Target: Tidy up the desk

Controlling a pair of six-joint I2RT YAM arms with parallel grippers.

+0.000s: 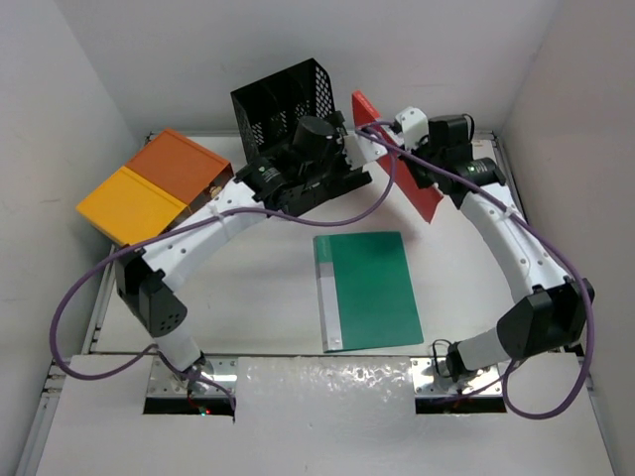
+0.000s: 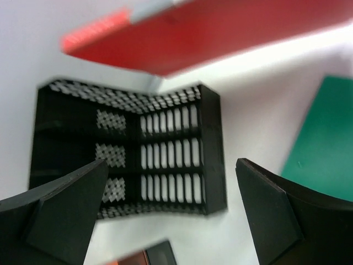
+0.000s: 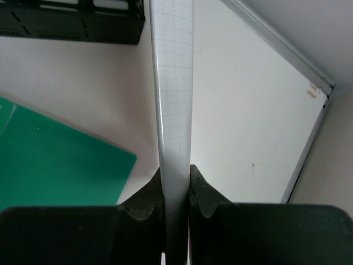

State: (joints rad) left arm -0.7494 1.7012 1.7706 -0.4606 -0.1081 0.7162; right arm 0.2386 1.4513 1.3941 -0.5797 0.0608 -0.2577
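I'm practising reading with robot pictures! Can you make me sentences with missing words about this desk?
1. The folder held in the right arm's jaws is coloured ___.
2. The green folder lies ___ on the desk.
3. The left arm's jaws stand wide ___.
4. The mesh file rack is coloured ___.
Missing words: red, flat, open, black.

Flat white desk (image 1: 268, 297), seemingly thin-rimmed.

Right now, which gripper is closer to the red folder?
Right. The right gripper is clamped on the red folder. The left gripper is open near the black mesh rack, apart from the folder.
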